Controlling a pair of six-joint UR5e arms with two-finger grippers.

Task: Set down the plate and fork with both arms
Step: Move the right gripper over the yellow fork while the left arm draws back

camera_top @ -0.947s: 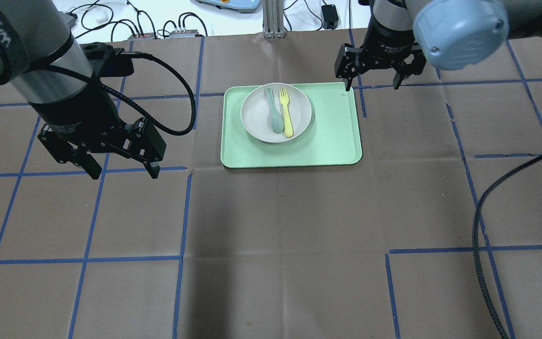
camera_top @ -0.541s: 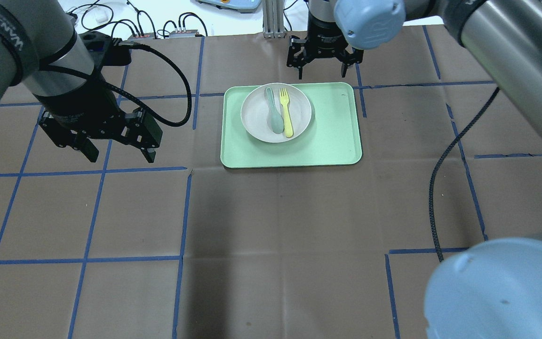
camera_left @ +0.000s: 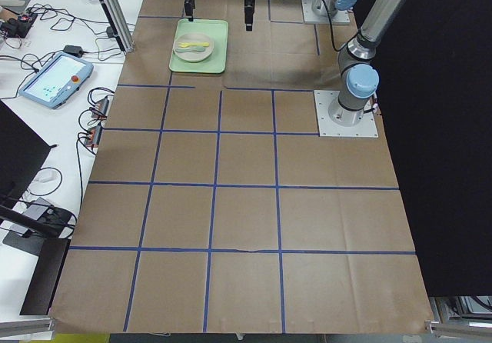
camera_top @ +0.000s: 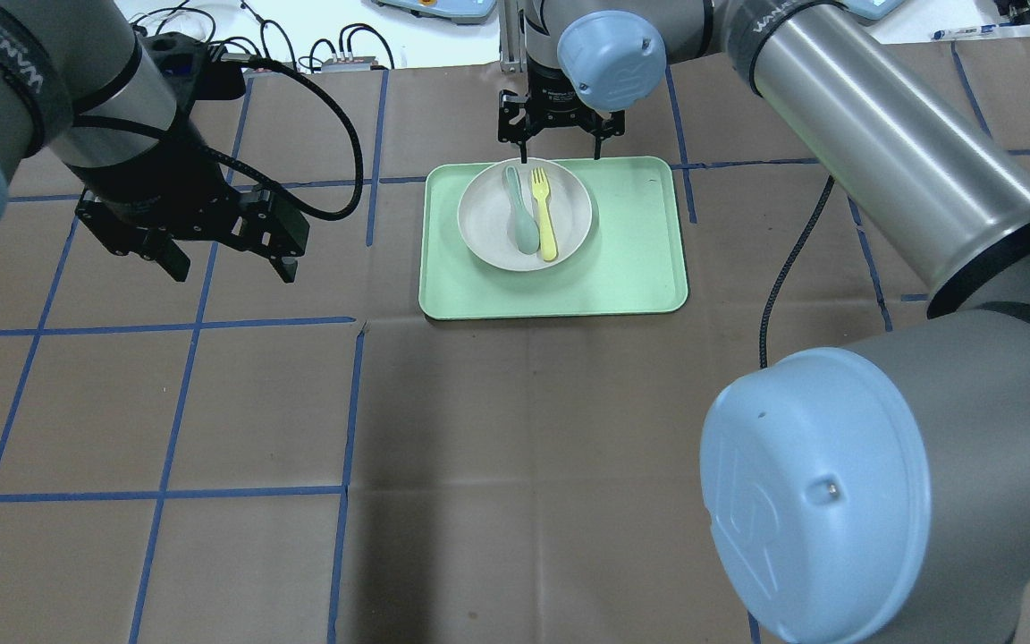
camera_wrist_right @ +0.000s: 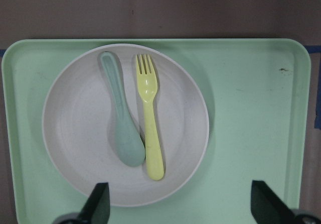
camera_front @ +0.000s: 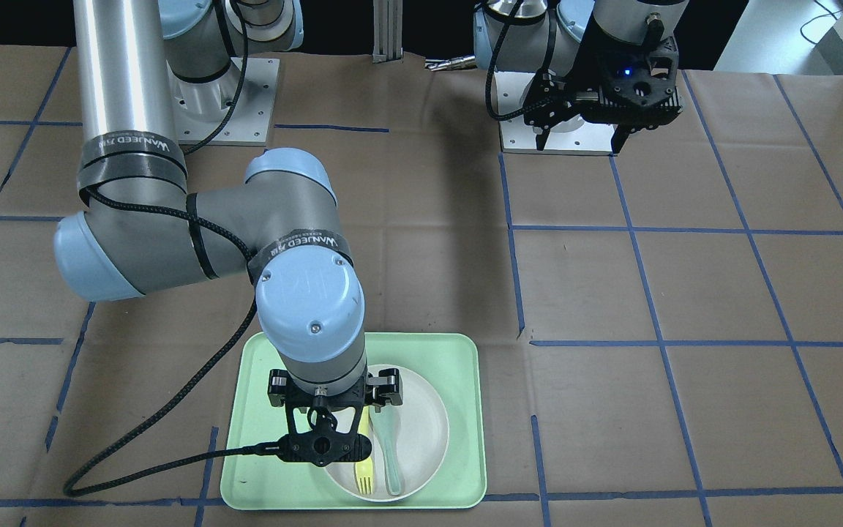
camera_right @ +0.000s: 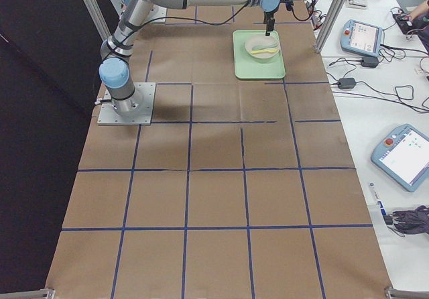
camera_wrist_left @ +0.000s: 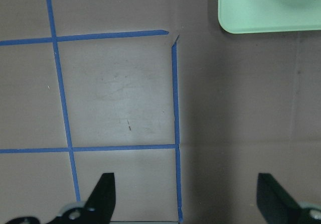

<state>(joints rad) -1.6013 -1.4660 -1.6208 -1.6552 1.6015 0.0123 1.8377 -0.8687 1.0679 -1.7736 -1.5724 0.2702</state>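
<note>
Evidently nothing is placed yet: the left gripper (camera_top: 233,273) hangs wide open and empty, well aside. The right gripper (camera_top: 561,154) is spread empty above the mint-green tray (camera_top: 622,268), where the plate (camera_top: 488,228) holds the fork (camera_top: 544,215) and spoon (camera_top: 522,215).

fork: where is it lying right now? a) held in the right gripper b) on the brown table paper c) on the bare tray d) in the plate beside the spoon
d: the right wrist view shows the fork lying in the plate, next to the spoon.
</note>
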